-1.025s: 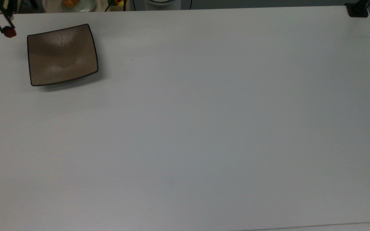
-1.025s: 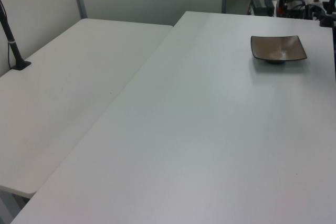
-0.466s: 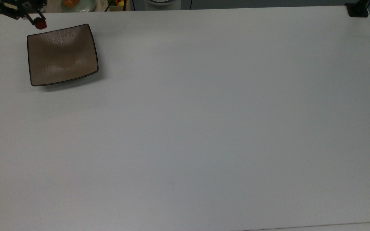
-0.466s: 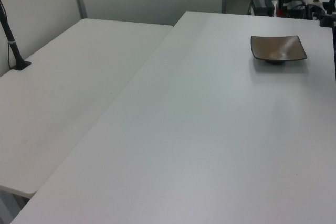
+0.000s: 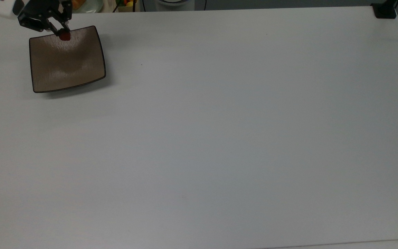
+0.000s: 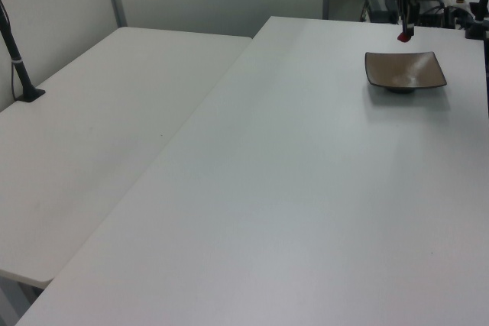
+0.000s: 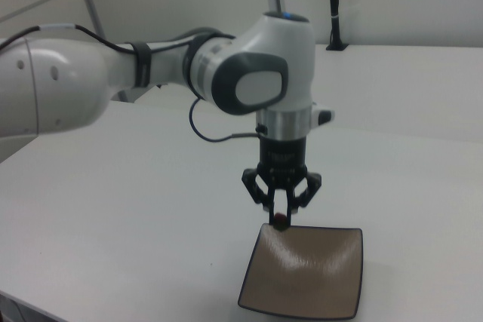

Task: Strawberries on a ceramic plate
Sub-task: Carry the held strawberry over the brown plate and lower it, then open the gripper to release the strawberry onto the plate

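Across the wide white surface (image 5: 219, 138), almost everything is lying bare, with the ceramic plate (image 5: 67, 65) sitting flat near the top view's upper left corner, close to the table's far edge but still offering an open, stable landing spot. Above its far rim the arm (image 7: 249, 81) is reaching down nearly vertical, which is keeping the gripper (image 5: 63, 34) pointed straight at the plate for a clean drop. Between the fingers (image 7: 269, 195), which are clenched on it, the strawberry (image 5: 64, 36) is hanging in the air, clear of the plate in the left view and poised over the plate's rim in the right view. It is probably being carried high so that it clears the upturned edge. Compared with a second ago, the gripper has travelled from beyond the plate's corner on the top view's left to over the plate, while the plate itself has not moved.
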`<action>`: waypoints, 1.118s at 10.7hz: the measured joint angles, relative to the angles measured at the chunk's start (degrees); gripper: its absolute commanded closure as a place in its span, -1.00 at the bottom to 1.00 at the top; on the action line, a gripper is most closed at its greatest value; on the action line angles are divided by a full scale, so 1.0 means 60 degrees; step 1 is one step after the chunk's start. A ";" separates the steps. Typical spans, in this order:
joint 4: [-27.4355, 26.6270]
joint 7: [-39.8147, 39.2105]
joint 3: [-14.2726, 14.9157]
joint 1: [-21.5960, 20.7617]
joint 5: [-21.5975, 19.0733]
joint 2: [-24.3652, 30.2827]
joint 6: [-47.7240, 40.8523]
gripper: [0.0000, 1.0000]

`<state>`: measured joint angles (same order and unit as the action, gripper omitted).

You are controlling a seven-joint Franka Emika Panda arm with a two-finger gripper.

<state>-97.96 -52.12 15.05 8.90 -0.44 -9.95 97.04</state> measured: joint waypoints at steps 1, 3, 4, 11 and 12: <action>-0.0117 0.0024 0.0021 0.0015 0.0000 -0.0132 0.0000 1.00; -0.0242 0.0132 0.0031 0.0108 0.0000 -0.0427 0.0080 1.00; -0.0322 0.0146 0.0033 0.0153 0.0000 -0.0601 0.0305 1.00; -0.1292 0.0322 0.0034 0.0240 0.0000 -0.1165 0.2482 0.98; -0.1321 0.0327 0.0035 0.0247 0.0000 -0.1201 0.2494 0.54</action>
<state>-105.89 -50.16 15.26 10.38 -0.44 -17.16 112.00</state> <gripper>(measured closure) 0.727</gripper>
